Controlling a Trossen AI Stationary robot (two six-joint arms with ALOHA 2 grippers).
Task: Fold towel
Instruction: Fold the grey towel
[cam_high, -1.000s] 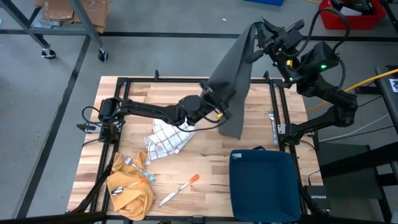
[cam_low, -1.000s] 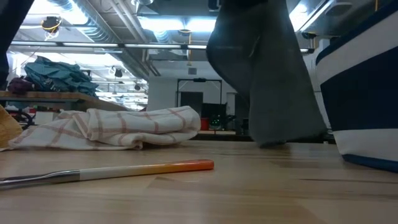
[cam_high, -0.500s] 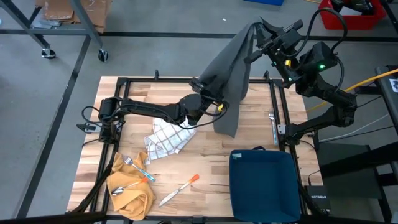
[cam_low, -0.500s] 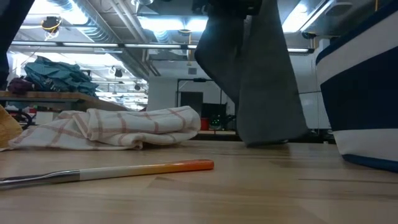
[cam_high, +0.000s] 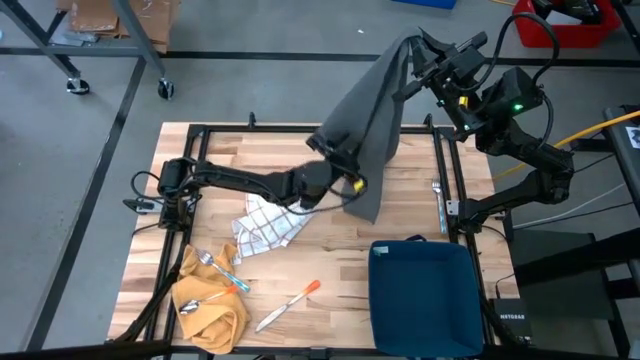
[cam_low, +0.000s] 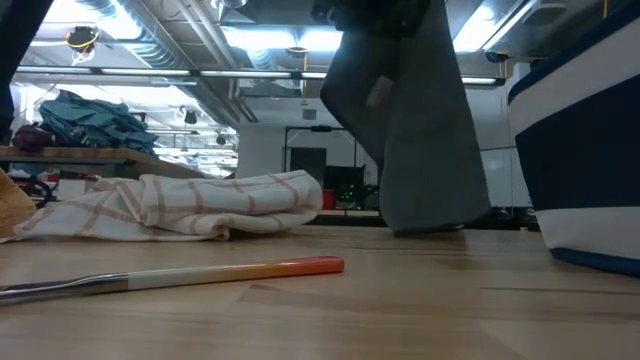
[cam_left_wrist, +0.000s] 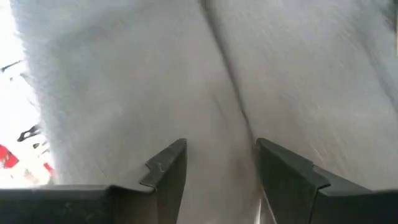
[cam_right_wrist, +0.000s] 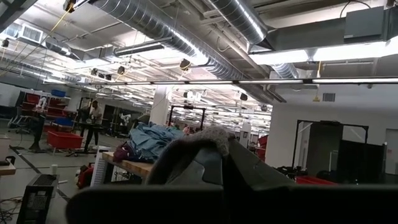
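A dark grey towel (cam_high: 375, 110) hangs from my right gripper (cam_high: 415, 55), which is raised over the table's far right part and shut on the towel's top. The towel's lower end (cam_low: 430, 228) touches the table. My left gripper (cam_high: 332, 155) is at the towel's left side edge, partway up, part open. In the left wrist view the grey towel (cam_left_wrist: 186, 74) fills the picture beyond the two fingers. The low view shows the hanging towel (cam_low: 420, 130) with its left side drawn outward. My left gripper is part open at the towel's left side edge (cam_high: 328, 145), coming from the table's left. A crease (cam_left_wrist: 239, 130) runs down between the two fingers; how many layers cannot be told. That edge is drawn out sideways and lifted clear of the table. My right gripper pinches the towel's top end (cam_right_wrist: 205, 140), bunched between the fingers. The cloth hangs below it, and only the lower end (cam_high: 368, 212) reaches the table.
A white-and-red checked cloth (cam_high: 265, 228) lies left of the towel. A yellow cloth with cutlery on it (cam_high: 210, 300) sits at the near left corner, and an orange-handled knife (cam_high: 290, 305) lies beside it. A blue bag (cam_high: 425, 295) stands near right. A black frame rail (cam_high: 445, 190) borders the table.
My left gripper, part open at the towel's side edge, has moved slightly down and to the left. The towel's left side has been pulled outward, and its lower end has slid slightly left along the table. The right gripper has kept still.
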